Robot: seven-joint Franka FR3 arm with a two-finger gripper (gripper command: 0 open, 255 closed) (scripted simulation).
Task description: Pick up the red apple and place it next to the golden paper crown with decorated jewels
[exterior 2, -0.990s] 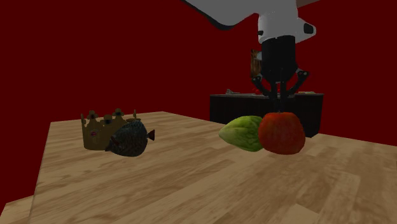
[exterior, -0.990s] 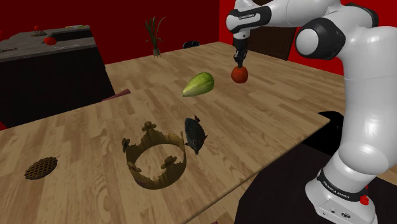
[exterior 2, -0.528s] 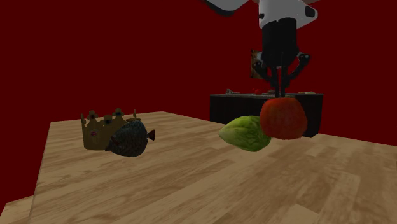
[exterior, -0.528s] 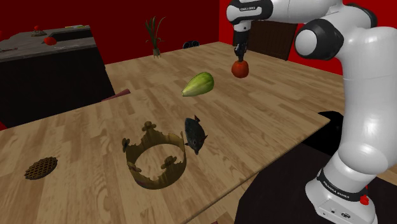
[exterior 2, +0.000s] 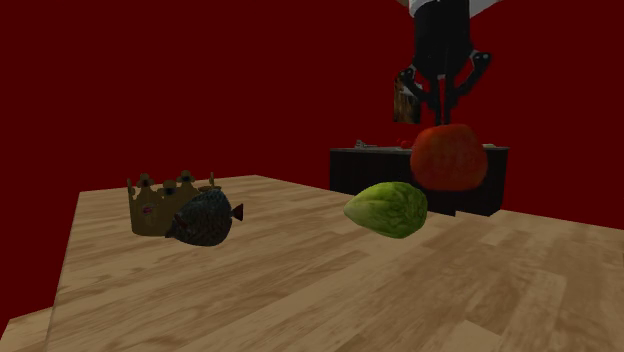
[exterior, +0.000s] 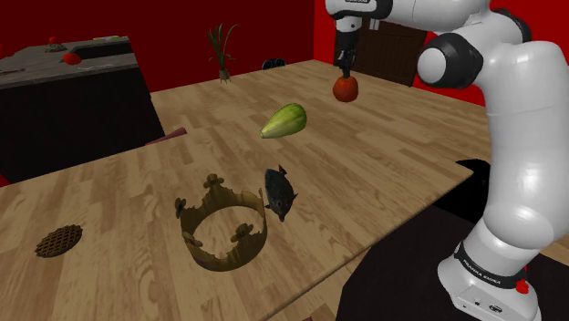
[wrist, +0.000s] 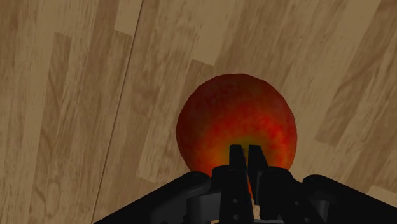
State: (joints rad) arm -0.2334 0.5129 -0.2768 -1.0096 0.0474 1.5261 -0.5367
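Red apple (exterior: 345,88) hangs above the wooden table (exterior: 383,155), pinched at its top by my closed gripper (exterior: 344,76). I read it as near-round, no clear long axis, stem end up. Crown (exterior: 228,255) lies well apart.

Between apple (exterior: 345,88) and crown (exterior: 228,258), a green gourd (exterior: 284,120) and dark fish (exterior: 279,192) (bare tabletop (exterior: 383,173) on either side)

The fish (exterior: 279,191) lies just beside the crown (exterior: 230,255) on the table (exterior: 383,173), the gourd (exterior: 284,120) well beyond, the apple (exterior: 345,88) aloft past it.
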